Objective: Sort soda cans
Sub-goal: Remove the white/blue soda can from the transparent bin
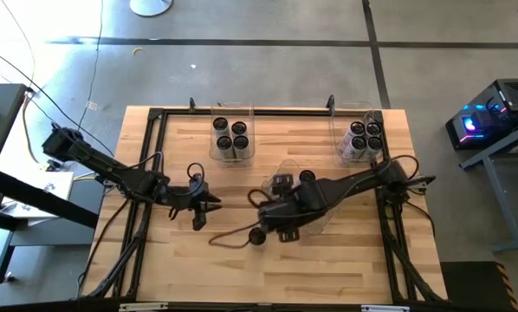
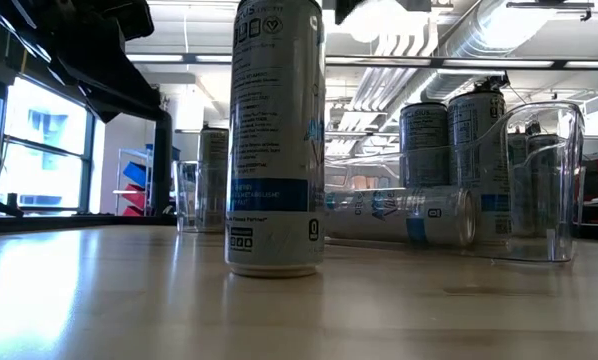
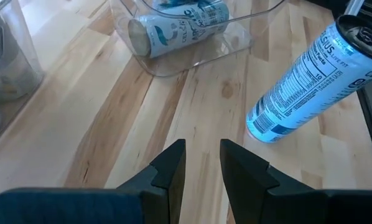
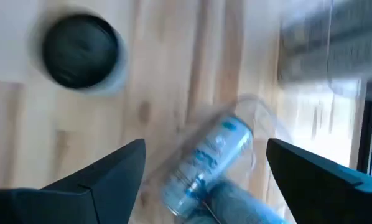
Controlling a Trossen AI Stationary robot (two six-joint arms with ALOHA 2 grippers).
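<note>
The upright soda can on the bench carries a nutrition-facts panel in small print, too fine to read, beside large letters ending in "SIUS". The can lying in the clear bin shows blue lettering that stays illegible.

One slim silver-white soda can with a blue label band stands upright on the desk near centre. A second can lies on its side inside a clear bin just beside it. Four cans stand upright far centre-left; another group stands upright far right, dark tops up.
</note>
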